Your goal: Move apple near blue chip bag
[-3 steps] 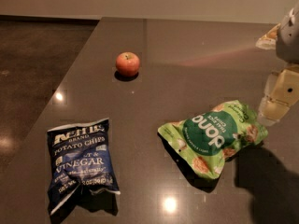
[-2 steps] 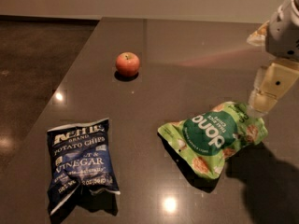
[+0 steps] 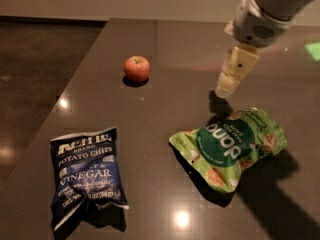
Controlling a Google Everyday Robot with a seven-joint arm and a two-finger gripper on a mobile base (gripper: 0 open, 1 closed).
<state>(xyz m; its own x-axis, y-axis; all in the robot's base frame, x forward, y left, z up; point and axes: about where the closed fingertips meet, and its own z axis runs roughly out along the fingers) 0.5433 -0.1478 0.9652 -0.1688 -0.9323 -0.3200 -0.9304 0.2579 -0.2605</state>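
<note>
The apple (image 3: 136, 68), small, round and red-orange, sits on the dark table (image 3: 180, 49) toward the back left. The blue chip bag (image 3: 86, 173), crinkled navy with white "POTATO CHIPS ... VINEGAR" lettering, lies flat at the front left, well apart from the apple. My gripper (image 3: 225, 90) hangs from the arm at the upper right, pointing down above the table, to the right of the apple and just above the green bag. It holds nothing that I can see.
A green chip bag (image 3: 231, 145) with a dark green circle lies at the right front, just below the gripper. The table's left edge runs diagonally from the back centre to the front left, with dark floor (image 3: 35, 59) beyond it.
The arm and gripper have moved left and toward the middle of the table, closer to the apple. The apple and both bags have not moved.
</note>
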